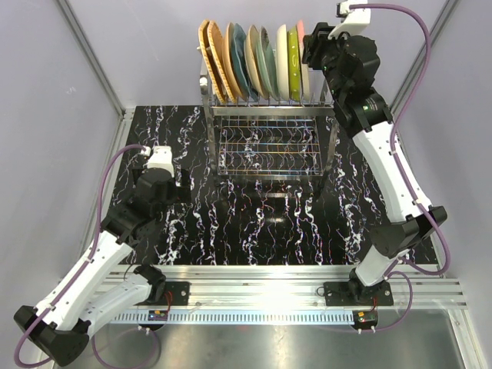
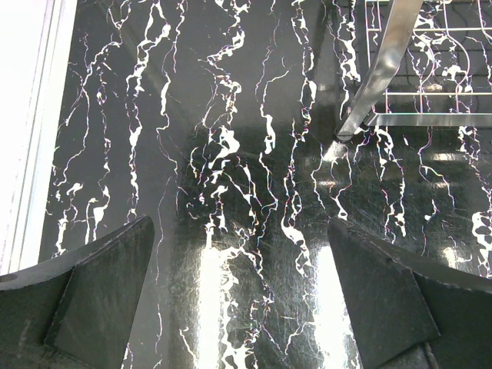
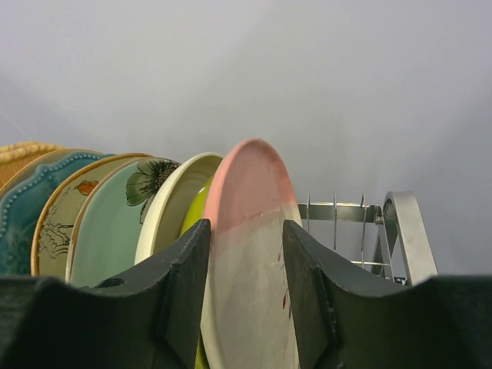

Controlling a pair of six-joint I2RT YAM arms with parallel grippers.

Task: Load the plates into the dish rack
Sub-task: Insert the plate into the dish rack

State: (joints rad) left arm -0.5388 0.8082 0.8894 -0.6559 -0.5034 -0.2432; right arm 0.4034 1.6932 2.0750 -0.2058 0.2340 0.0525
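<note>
Pink along its top edge and pale below, the last plate (image 3: 250, 184) sits between the two fingers of my right gripper (image 3: 246, 231). The jaws are part-way apart, one finger on each face of the plate. From the wrist camera I cannot tell whether the pads press on it or only flank it.

That plate stands on edge at the right end of the row, rim up, with its faces turned left and right, so its flat side runs near to far. The other plates (image 1: 246, 61) stand the same way on the top tier of the dish rack (image 1: 270, 118). From the left I see two orange woven ones, a teal one, a cream one with a printed branch, a pale green one, a plain cream one and a yellow-green one just beside the pink-edged plate. The row itself runs left to right. The rack is at the far side of the black marbled table (image 1: 254, 223).

My left gripper (image 2: 242, 300) is spread wide and holds nothing. It hangs over bare tabletop on the left, near the rack's near-left leg (image 2: 377, 77).
</note>
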